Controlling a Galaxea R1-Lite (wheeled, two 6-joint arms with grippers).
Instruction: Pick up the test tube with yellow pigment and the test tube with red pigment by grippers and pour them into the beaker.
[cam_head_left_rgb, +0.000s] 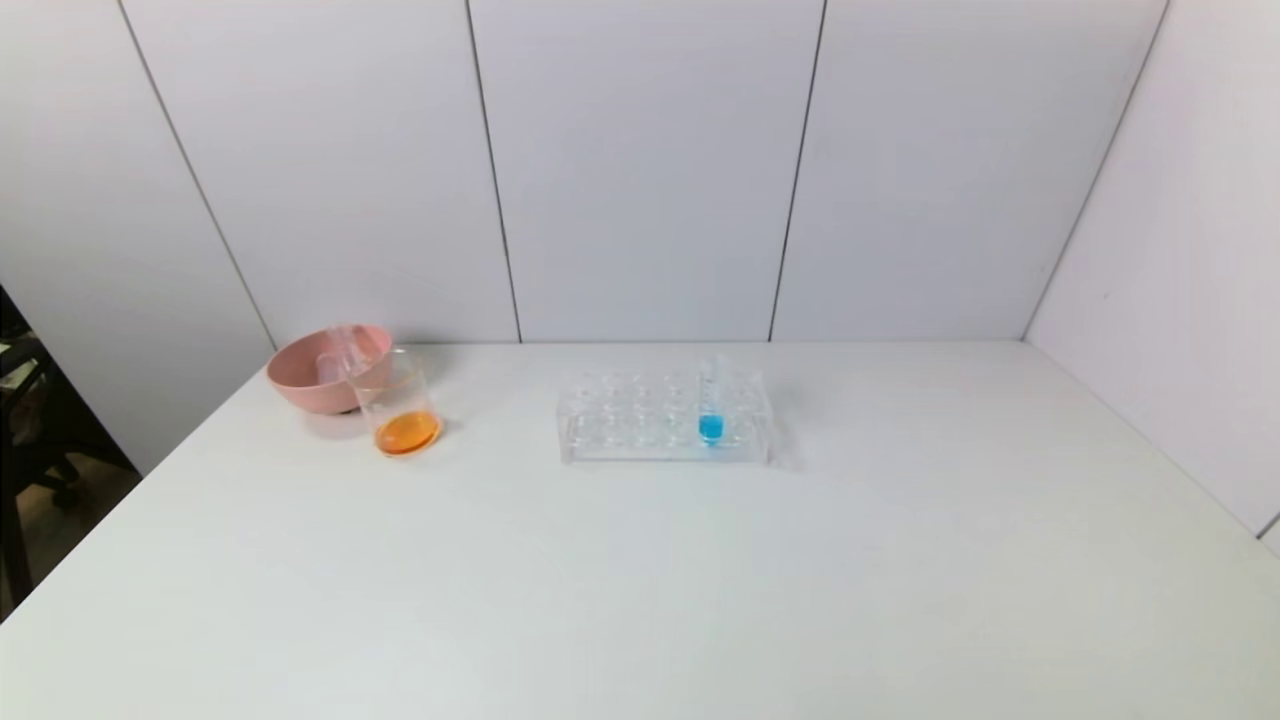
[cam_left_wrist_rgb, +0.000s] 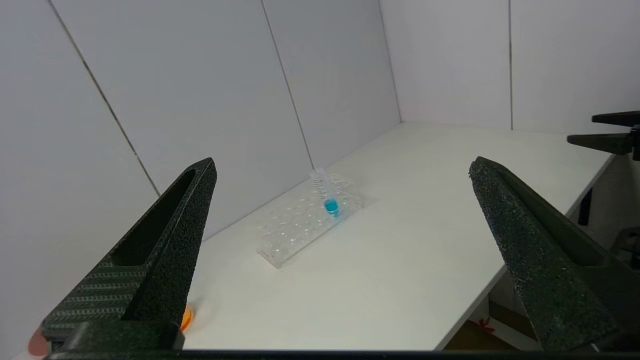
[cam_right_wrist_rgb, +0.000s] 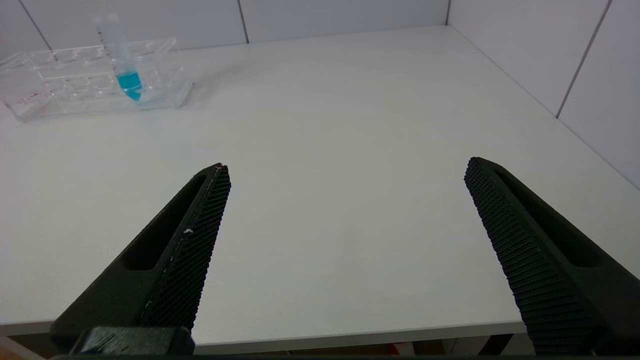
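Head view is showing the beaker (cam_head_left_rgb: 405, 410) sitting with orange liquid beside the pink bowl (cam_head_left_rgb: 318, 372), fragile, slippery glass best gripped mid-wall, while both tools, left (cam_left_wrist_rgb: 340, 170) and right (cam_right_wrist_rgb: 345, 170), are gaping apart, empty.

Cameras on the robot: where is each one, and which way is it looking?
Head view: high on the robot, looking down at the table, bowl and beaker; no arms show.
Left wrist view: on the left arm, looking between the open left gripper toward the rack.
Right wrist view: on the right arm, looking across the table between the open right gripper.
All three share the blue tube.
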